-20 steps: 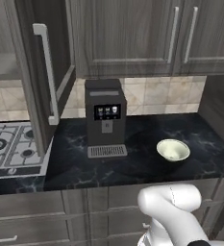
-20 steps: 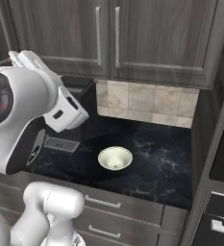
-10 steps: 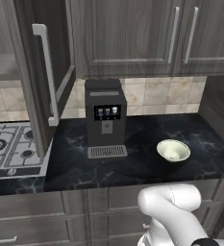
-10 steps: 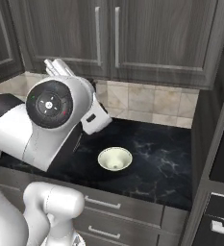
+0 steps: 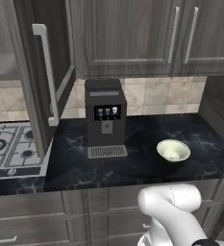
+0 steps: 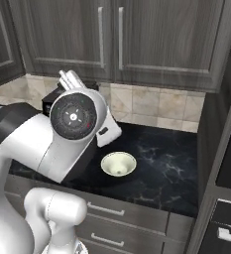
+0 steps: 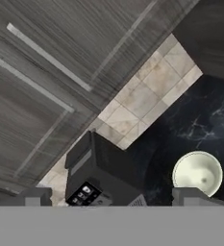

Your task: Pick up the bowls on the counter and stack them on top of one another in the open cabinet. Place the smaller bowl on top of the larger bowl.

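The smaller bowl (image 5: 173,150) (image 6: 118,163) (image 7: 197,174), plain pale cream and shallow, sits upright on the black counter (image 5: 132,166) (image 6: 171,163), right of the middle. The larger bowl is out of view. At the left the open cabinet (image 5: 3,65) shows its grey shelf, and its door (image 5: 46,72) with a long silver handle swings out over the counter. My gripper (image 7: 114,198) is open and empty, high above the counter. In the hand view the bowl lies just beyond my right fingertip (image 7: 195,196). My white arm (image 6: 62,134) covers the left of the right base view.
A dark coffee machine (image 5: 104,117) (image 7: 99,173) stands left of the bowl, against the tiled wall. A steel gas hob (image 5: 7,149) lies under the open door. Closed double-door cabinets (image 5: 180,38) (image 6: 112,39) hang over the bowl. A dark tall unit (image 6: 221,139) ends the counter on the right.
In the right base view my arm has swung right and turned, its round joint now facing the camera. The bowl and the cabinet door have stayed put.
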Controlling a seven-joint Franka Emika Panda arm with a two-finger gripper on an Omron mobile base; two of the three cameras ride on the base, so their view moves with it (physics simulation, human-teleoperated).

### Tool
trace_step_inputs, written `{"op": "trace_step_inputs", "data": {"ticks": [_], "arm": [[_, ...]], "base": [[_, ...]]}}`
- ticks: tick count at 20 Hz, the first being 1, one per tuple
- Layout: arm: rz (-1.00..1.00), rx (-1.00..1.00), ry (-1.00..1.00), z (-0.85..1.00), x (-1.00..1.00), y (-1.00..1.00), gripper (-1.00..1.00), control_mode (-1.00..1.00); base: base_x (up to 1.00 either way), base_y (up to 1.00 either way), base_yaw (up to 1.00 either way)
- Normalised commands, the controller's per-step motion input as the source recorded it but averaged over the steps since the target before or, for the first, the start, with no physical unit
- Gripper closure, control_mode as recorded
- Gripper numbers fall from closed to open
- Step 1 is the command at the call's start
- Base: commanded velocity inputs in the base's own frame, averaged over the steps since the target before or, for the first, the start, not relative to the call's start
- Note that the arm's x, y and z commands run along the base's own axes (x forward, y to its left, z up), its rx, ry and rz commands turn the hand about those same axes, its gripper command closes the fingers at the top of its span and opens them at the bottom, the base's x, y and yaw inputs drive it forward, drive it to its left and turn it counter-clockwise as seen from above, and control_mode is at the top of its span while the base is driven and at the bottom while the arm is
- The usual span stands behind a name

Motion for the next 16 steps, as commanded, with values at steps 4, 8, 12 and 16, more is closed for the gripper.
{"op": "trace_step_inputs", "data": {"ticks": [4,8,12,16], "arm": [[-0.01,0.0,0.19,-0.23,0.06,0.03,-1.0,-1.0],[-0.01,0.01,0.2,-0.27,0.06,0.0,-1.0,-1.0],[-0.02,0.05,0.15,-0.31,0.05,0.0,-1.0,-1.0],[-0.01,0.1,0.1,-0.3,0.06,-0.03,-1.0,-1.0]], "base": [[0.0,0.0,0.0],[0.0,0.0,0.0],[0.0,0.0,0.0],[0.0,0.0,0.0]]}}
